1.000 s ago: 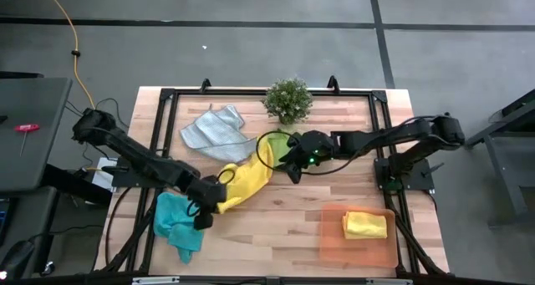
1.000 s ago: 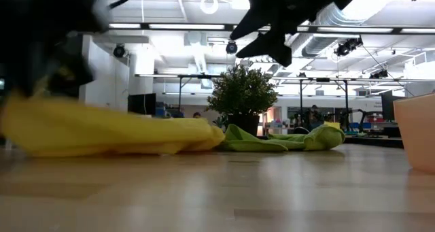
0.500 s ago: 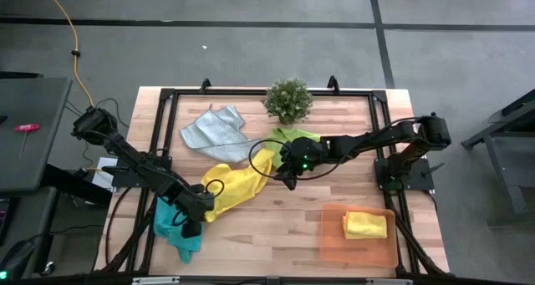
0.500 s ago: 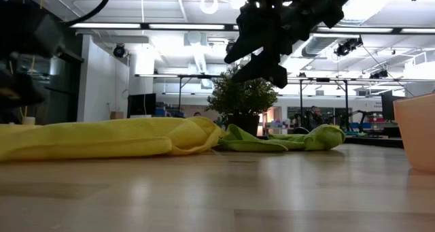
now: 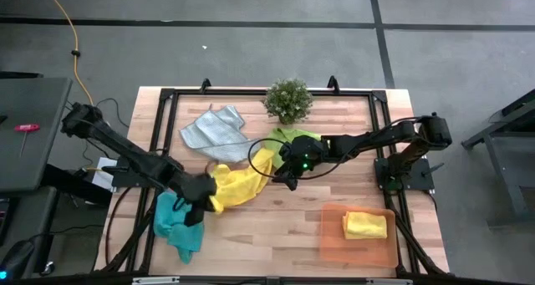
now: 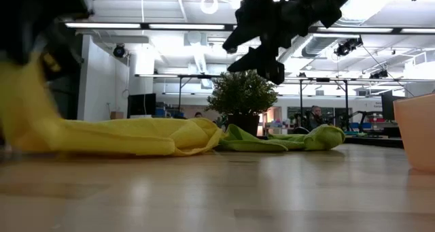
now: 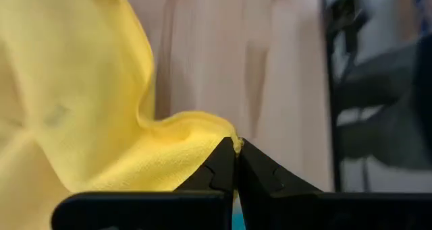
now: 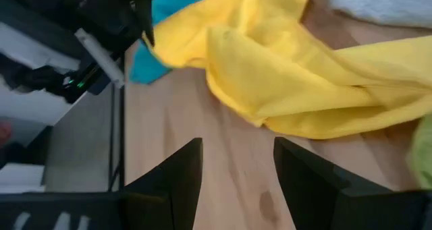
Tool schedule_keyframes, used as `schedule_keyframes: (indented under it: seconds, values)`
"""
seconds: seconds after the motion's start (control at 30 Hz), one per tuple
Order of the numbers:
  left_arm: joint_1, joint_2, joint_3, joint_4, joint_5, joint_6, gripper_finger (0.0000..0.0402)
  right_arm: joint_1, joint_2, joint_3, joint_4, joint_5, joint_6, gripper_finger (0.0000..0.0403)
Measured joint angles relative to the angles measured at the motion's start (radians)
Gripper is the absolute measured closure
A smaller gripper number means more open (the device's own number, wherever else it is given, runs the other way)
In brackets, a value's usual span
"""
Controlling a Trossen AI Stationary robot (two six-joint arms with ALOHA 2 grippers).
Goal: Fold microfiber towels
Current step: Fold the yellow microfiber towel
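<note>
the yellow towel [image 5: 236,186] is lying rumpled near the middle of the table [image 5: 276,226], stretching in a long diagonal band from the left gripper [image 5: 203,187] up toward the lime green towel [image 5: 297,137], which it is touching or overlapping at that far end; the left gripper's fingers are pressing together on the yellow towel's near corner, the cloth showing pinched right at the tips in the left wrist view and lifting off the wood in the low view; the right gripper [image 5: 288,170] is hovering well above the table beside the other end of the same band, its fingers spread with nothing between them; so the towel's long axis is running from one gripper to the other, and the free corner is lying closest to the right one, which looks the natural arm to catch it; the teal towel [image 5: 177,224] is sitting bunched just beyond the left gripper at the table's edge, and the light grey towel [image 5: 213,129] is resting apart, toward the potted plant [image 5: 288,99]; the orange tray [image 5: 328,237] is holding a second yellow towel, folded [image 5: 365,225], and nothing else
</note>
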Motion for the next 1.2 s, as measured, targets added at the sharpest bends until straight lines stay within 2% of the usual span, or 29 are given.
schedule_keyframes:
  seconds: [0.17, 0.3, 0.37, 0.47, 0.57, 0.63, 0.8, 0.93, 1.07, 1.2]
  values:
    - [0.109, -0.152, 0.108, -0.125, -0.075, 0.018, 0.0401, 0.027, 0.0, 0.029, -0.013, -0.013, -0.101, 0.0228]
    - [0.245, -0.19, 0.262, -0.085, -0.138, -0.003, 0.0401, 0.03, 0.0, 0.059, -0.018, -0.013, -0.164, 0.0228]
    - [0.31, -0.18, 0.34, -0.016, -0.131, -0.02, 0.0401, 0.03, 0.0, 0.076, -0.023, -0.013, -0.185, 0.0228]
    - [0.388, -0.143, 0.449, 0.078, -0.053, 0.0, 0.0401, 0.027, 0.0, 0.103, -0.052, -0.023, -0.214, 0.0228]
    - [0.438, -0.13, 0.549, 0.071, -0.025, 0.068, 0.0401, 0.027, 0.0, 0.138, -0.087, -0.037, -0.246, 0.0228]
    - [0.45, -0.139, 0.578, -0.012, -0.037, 0.125, 0.0401, 0.027, 0.0, 0.156, -0.129, -0.038, -0.265, 0.0228]
    - [0.435, -0.146, 0.576, -0.403, -0.121, 0.117, 0.0401, 0.028, 0.0, 0.208, -0.308, -0.038, -0.274, 0.0228]
    - [0.357, -0.096, 0.577, -0.637, -0.168, 0.094, 0.0401, 0.028, 0.0, 0.228, -0.445, -0.035, -0.303, 0.0228]
    - [0.259, -0.023, 0.576, -0.699, -0.262, 0.056, 0.0401, 0.03, 0.0, 0.228, -0.503, 0.027, -0.344, 0.0228]
    - [0.168, 0.062, 0.542, -0.648, -0.308, 0.046, 0.0401, 0.03, 0.0, 0.228, -0.523, 0.106, -0.432, 0.0228]
